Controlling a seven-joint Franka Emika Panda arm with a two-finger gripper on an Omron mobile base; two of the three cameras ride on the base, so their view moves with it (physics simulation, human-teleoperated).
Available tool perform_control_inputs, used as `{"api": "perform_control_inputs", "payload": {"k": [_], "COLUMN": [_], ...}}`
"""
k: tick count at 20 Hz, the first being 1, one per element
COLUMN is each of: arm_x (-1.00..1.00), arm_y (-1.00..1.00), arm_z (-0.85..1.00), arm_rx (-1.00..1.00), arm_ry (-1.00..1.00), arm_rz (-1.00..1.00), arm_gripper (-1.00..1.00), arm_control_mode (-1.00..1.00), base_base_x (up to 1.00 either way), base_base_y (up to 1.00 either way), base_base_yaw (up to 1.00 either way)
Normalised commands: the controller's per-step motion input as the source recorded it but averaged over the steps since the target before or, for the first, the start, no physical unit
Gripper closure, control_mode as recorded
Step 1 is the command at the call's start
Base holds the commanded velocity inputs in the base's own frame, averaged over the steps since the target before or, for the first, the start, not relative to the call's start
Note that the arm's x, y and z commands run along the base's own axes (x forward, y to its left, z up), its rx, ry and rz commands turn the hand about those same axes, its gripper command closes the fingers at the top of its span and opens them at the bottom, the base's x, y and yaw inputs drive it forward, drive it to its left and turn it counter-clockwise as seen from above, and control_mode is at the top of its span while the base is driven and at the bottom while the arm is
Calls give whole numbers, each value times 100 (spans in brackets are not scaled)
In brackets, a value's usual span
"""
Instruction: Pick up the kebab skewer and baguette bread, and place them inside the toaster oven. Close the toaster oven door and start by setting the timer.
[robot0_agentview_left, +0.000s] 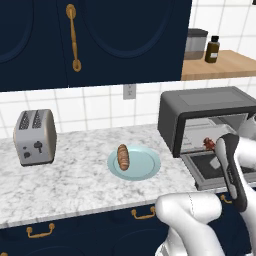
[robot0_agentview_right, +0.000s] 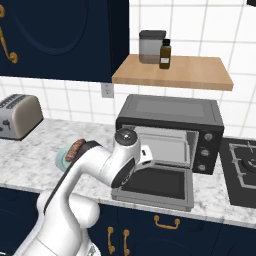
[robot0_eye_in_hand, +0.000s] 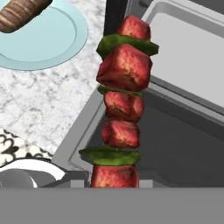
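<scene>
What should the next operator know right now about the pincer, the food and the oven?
Pincer: shut on the kebab skewer, held over the lowered toaster oven door at the oven mouth.
Baguette bread: on the blue plate, left of the toaster oven.
Done: skewer picked up, door open.
Left: release skewer inside, fetch and load bread, close door, set timer.

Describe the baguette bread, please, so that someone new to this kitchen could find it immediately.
Start at the silver toaster on the marble counter and look right toward the toaster oven. Between them sits a pale blue plate; the baguette bread lies on its left side, a small golden-brown scored loaf.
</scene>
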Motion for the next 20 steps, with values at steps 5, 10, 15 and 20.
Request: {"api": "perform_control_inputs", "payload": {"k": [5,10,15,20], "arm_x": [54,43,29,12], "arm_y": [-1,-13,-40,-12], "arm_z": [8,1,0,-6], "arm_rx": [1,0,0,0], "arm_ry": [1,3,0,0], "arm_rz": [0,0,0,0], "arm_gripper": [100,100,100,100], "arm_control_mode": [-100,-100,-100,-100], "base_base_x": [0,0,0,0], "base_base_y": [0,0,0,0], "base_base_yaw": [0,0,0,0]}}
